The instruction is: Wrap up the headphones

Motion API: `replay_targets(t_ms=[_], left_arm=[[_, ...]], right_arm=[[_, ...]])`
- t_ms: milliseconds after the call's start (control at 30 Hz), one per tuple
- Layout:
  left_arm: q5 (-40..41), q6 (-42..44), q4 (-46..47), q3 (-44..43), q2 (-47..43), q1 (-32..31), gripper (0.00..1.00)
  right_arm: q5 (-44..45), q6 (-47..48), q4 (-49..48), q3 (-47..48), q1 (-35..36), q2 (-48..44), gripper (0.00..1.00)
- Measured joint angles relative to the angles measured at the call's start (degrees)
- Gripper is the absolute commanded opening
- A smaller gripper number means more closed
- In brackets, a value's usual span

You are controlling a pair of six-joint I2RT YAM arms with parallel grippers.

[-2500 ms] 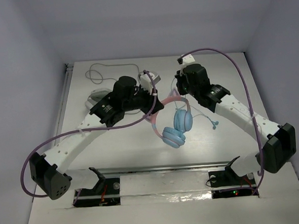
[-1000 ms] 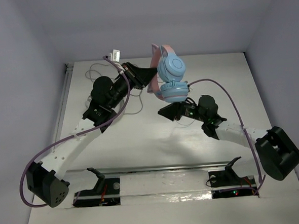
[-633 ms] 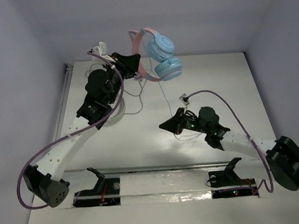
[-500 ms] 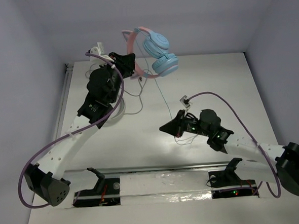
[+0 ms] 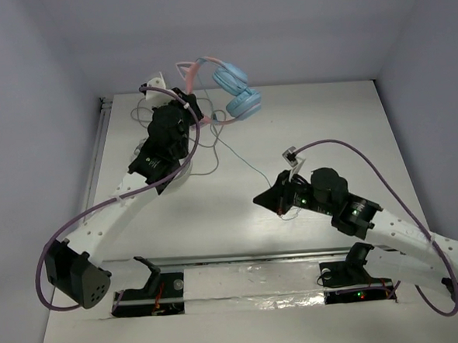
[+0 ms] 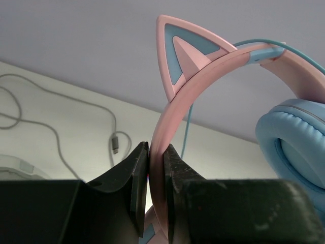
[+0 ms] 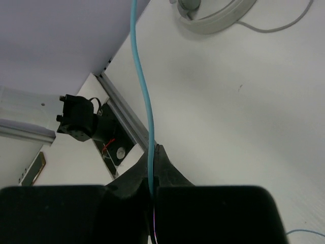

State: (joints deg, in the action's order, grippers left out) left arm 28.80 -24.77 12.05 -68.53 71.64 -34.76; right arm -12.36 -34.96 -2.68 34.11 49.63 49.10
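We see the pink cat-eared headphones (image 5: 225, 86) hanging in the air above the table's (image 5: 343, 126) far edge. Their thin light-blue cable (image 7: 147, 101) hangs slack toward the near right.

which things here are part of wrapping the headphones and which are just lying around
Part of the job:
- headphones, pink headband pinched in the left claw
- their light-blue cable, pinched in the right claw

Just lying about:
- loose grey cable
- grey-white curved band

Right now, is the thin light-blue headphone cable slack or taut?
Slack: the thin light-blue cable sags in a curve from the raised pink cat-eared headphones in the left gripper to the shut right gripper.
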Motion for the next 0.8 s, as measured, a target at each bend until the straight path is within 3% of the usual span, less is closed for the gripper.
replay_targets(t_ms=[300,567,800], left_arm=[[6.97,3.58,-1.42,5.51,1.07,-1.01,0.0],[12.28,8.11,-2.34,9.16,4.07,-8.04,0.0],[12.83,9.38,-6.93,12.7,3.54,-13.11,0.0]], right_arm=[[3.26,1.57,13.46,9.01,2.67,-2.54,0.0],[5.18,4.5,22.67,17.35,3.41,0.42,0.0],[12.22,9.4,28.55,24.33,3.39,4.04,0.0]])
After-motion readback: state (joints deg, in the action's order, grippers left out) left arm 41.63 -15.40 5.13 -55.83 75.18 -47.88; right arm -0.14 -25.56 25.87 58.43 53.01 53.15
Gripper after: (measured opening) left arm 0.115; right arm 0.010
